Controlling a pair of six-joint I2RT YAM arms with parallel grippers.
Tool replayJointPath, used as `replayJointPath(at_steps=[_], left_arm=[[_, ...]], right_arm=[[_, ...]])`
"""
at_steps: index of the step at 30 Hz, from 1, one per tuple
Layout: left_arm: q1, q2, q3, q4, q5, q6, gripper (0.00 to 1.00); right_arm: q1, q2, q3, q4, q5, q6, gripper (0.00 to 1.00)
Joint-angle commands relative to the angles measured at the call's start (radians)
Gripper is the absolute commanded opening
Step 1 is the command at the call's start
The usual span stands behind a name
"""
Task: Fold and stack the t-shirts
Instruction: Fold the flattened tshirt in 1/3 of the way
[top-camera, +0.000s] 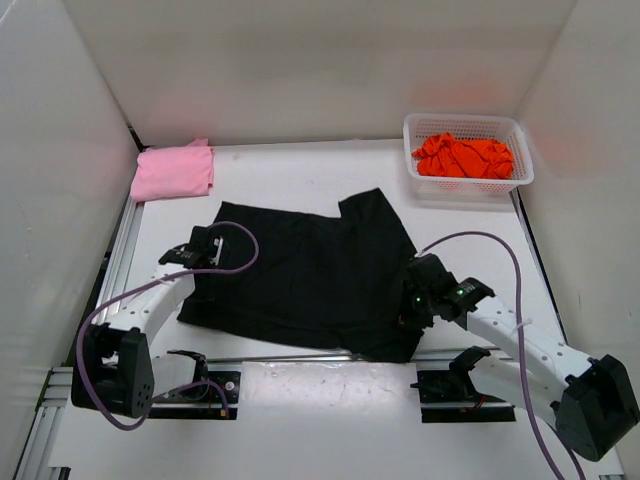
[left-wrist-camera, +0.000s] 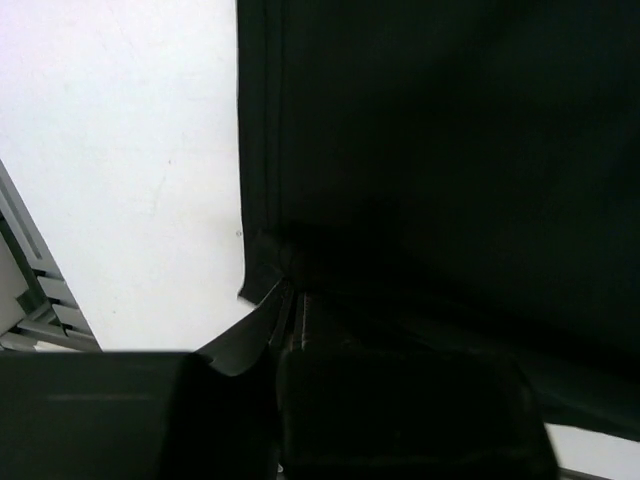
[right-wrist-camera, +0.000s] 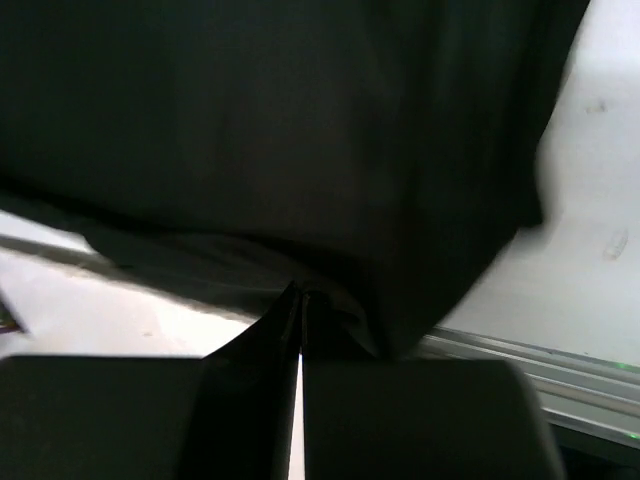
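Note:
A black t-shirt (top-camera: 310, 275) lies partly folded across the middle of the table. My left gripper (top-camera: 203, 247) is at its left edge, jaws shut on the hem; in the left wrist view the gripper (left-wrist-camera: 285, 292) pinches the black t-shirt (left-wrist-camera: 430, 150). My right gripper (top-camera: 414, 292) is at the shirt's near right corner. The right wrist view shows that gripper (right-wrist-camera: 301, 297) shut, with the black t-shirt (right-wrist-camera: 280, 130) bunched at its tips. A folded pink t-shirt (top-camera: 172, 170) lies at the back left. A crumpled orange t-shirt (top-camera: 463, 156) fills the basket.
A white mesh basket (top-camera: 470, 121) stands at the back right corner. White walls close in the table (top-camera: 300, 170) on three sides. A metal rail (top-camera: 300, 356) runs along the near edge, and another runs down the left side (top-camera: 118, 250).

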Motion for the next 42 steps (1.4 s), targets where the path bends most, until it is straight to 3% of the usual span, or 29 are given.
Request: replayJointPath(at_steps=[1,9,14,20,30,42], left_arm=[[0.0,-0.046,-0.031,0.028,-0.037,-0.001,0.14],[0.0,-0.057,0.019,0.028,-0.056,-0.001,0.15],[0.0,0.067,0.139,0.028,-0.037,-0.001,0.16],[-0.009,0.217,0.252,0.059,-0.037,-0.001,0.16],[-0.018,0.317,0.223,0.097,-0.059,-0.001,0.15],[-0.018,0.301,0.19,0.106,-0.089,-0.001,0.11]], right_arm=[[0.008,0.014,0.016,0.047,0.084,0.047,0.0],[-0.087,0.178,0.121,0.08,0.098,-0.068,0.0],[-0.11,0.314,0.183,0.09,0.089,-0.117,0.0],[-0.13,0.336,0.183,0.079,0.089,-0.117,0.0],[-0.202,0.412,0.212,0.056,0.08,-0.168,0.0],[-0.202,0.45,0.238,0.001,0.025,-0.2,0.0]])
